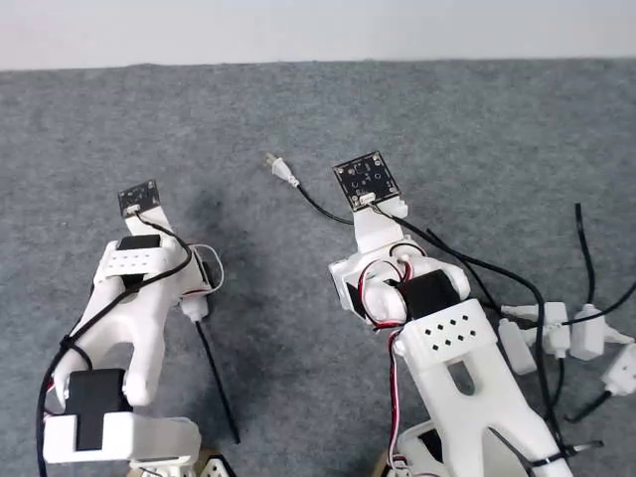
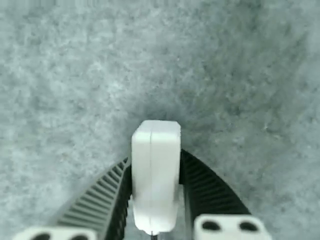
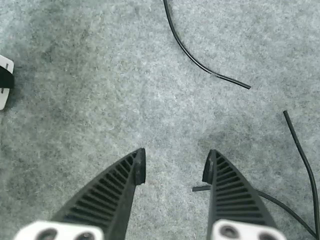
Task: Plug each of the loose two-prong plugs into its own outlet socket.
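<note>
Left gripper [image 2: 155, 162]: clamped on a white connector block [image 2: 156, 142]. Right gripper [image 3: 175, 165]: jaws apart, holding nothing, above grey carpet [image 3: 75, 100]. Two-prong plug [image 1: 281, 169]: lying loose on the carpet, well apart from the white sockets [image 1: 552, 333].

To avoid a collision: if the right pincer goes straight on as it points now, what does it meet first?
Probably bare grey carpet; the right pincer stands open over it. A black cable end lies near one finger, depth unclear.

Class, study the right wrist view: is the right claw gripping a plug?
No, the right claw stands open, with only bare grey carpet in its gap.
</note>
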